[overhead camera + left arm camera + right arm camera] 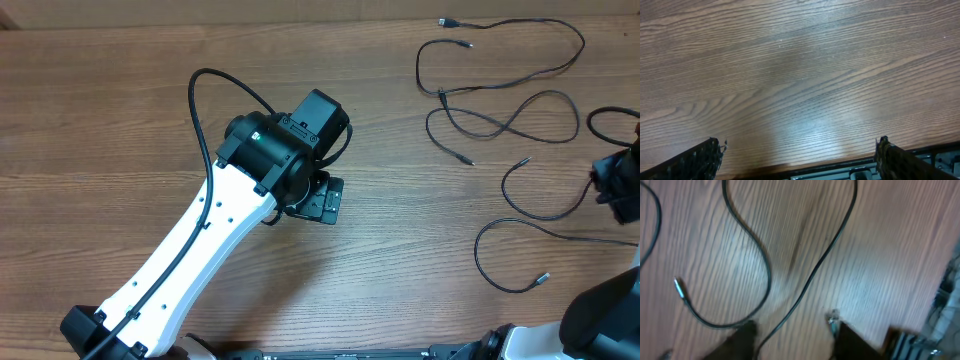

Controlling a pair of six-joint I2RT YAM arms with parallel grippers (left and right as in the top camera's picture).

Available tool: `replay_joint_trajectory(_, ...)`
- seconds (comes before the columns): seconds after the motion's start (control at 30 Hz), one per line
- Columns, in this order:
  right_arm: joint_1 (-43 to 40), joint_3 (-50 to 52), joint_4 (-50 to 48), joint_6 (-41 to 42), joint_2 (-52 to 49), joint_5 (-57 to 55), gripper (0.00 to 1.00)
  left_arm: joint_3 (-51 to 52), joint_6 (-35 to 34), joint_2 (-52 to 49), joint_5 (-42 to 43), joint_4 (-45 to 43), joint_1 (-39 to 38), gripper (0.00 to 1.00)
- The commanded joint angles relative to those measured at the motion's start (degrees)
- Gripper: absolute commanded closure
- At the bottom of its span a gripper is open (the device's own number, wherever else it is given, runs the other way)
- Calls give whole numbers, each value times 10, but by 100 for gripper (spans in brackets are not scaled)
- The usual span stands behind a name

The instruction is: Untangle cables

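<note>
Several thin black cables [505, 125] lie loose on the wooden table [120, 120] at the upper right, spread in long curves with small plug ends. My right gripper [618, 187] sits at the right edge, partly cut off. In the right wrist view, blurred, the right gripper [790, 330] is half open well above the wood. One cable strand [816, 270] runs between its fingers [742, 332] without being pinched. A second strand [765, 272] curls to a plug end [679, 287]. My left gripper [325, 198] hangs mid-table, open [799, 149] over bare wood, far from the cables.
The white left arm [190, 250] stretches from the bottom left to the table's middle, with its own thick black cable [200, 100] looping above it. The table's near edge [815, 165] shows under the left gripper. The right arm's black joint [600, 315] fills the bottom right corner.
</note>
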State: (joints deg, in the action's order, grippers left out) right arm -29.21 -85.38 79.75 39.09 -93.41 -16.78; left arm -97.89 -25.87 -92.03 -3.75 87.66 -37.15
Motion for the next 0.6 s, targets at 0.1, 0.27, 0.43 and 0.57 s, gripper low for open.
replay_joint_trajectory(0.1, -1, 39, -15, 1, -2, 29, 34, -12, -10, 2, -12, -1, -3, 1)
replay_joint_trajectory(0.27, -1, 106, -52, 1, -2, 50, 33, -12, -10, 2, -12, -1, -3, 0)
replay_joint_trajectory(0.43, -1, 155, -89, 1, -2, 110, 32, -12, -10, 2, -12, -1, -3, 0)
replay_joint_trajectory(0.57, -1, 189, -122, 1, -2, 114, 37, -12, -10, 2, -11, -1, -3, 1)
